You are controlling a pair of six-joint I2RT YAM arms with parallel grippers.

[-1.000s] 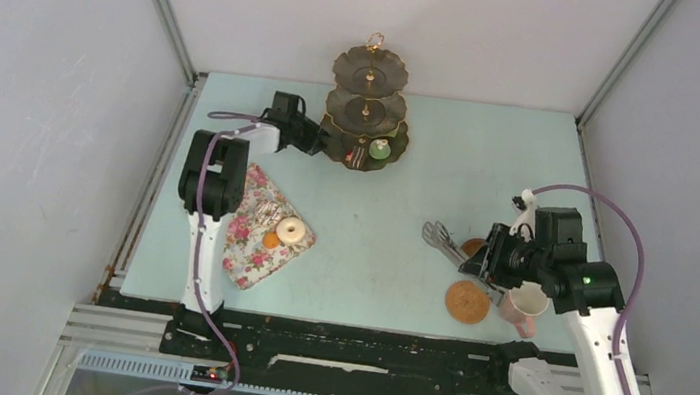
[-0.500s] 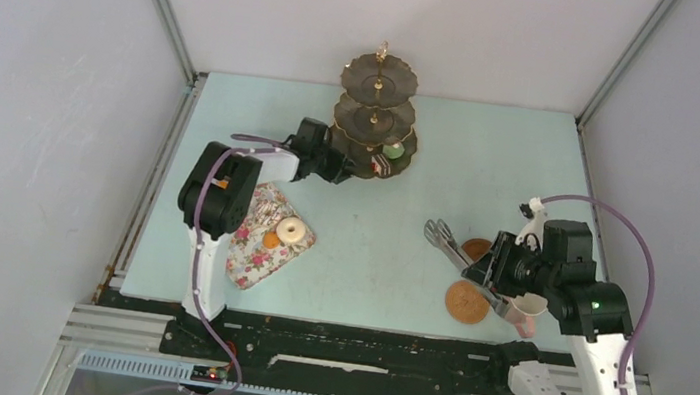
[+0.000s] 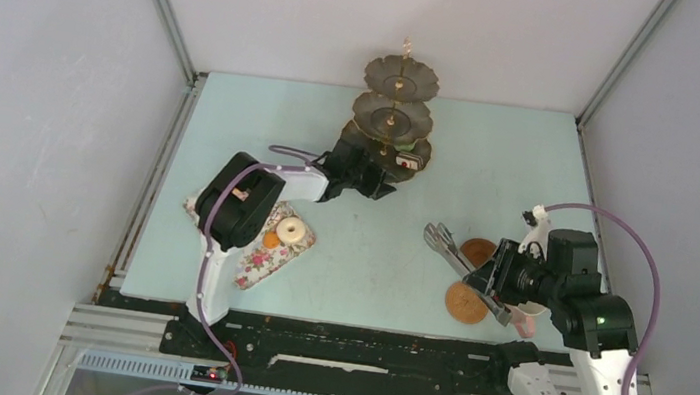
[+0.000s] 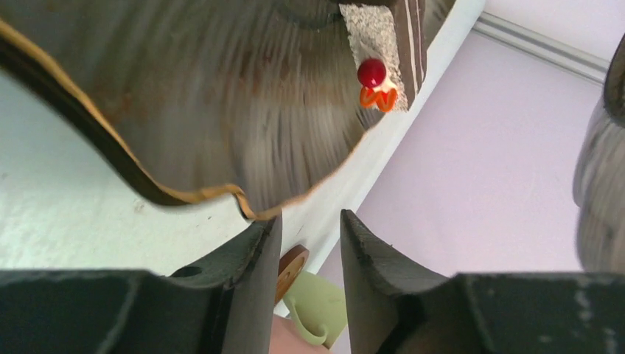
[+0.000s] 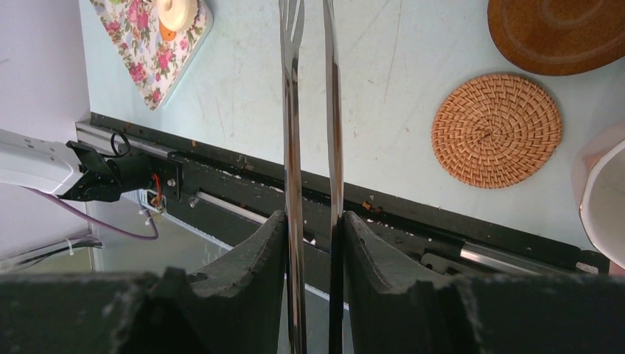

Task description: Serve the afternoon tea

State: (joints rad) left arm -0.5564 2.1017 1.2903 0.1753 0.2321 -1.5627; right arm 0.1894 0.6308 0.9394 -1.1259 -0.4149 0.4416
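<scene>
One three-tier stand (image 3: pixel 369 111) is standing at the back of the desk (image 3: pixel 370 250), and one chocolate cake slice (image 3: pixel 411 163) is sitting on its bottom tier. One floral cloth (image 3: pixel 258 257) is lying at the left, carrying one white doughnut (image 3: pixel 292 230) with one orange piece (image 3: pixel 271 240) touching it. Two round coasters are lying at the right, a woven coaster (image 3: pixel 466 302) near the front edge and a smooth wooden coaster (image 3: pixel 477 249) just behind it. One pink cup (image 3: pixel 522 321) is peeking out from under the right arm. The left claw (image 3: pixel 384 178) is reaching to the stand's lowest tier with its fingers slightly spread. In the left wrist view nothing is sitting between them, and the scalloped rim is meeting one fingertip. That view is also showing a red cherry on the cake slice (image 4: pixel 376 44) and, through the gap, a cream cup (image 4: pixel 318 306) with a handle, which the overhead camera is not showing. The right claw (image 3: pixel 482 279) is pinching one pair of tongs (image 3: pixel 446 245). The right wrist view is showing both metal arms of the tongs (image 5: pixel 291 110) running between the fingers. It is also making the basket weave of the woven coaster (image 5: pixel 496 130) plain.
</scene>
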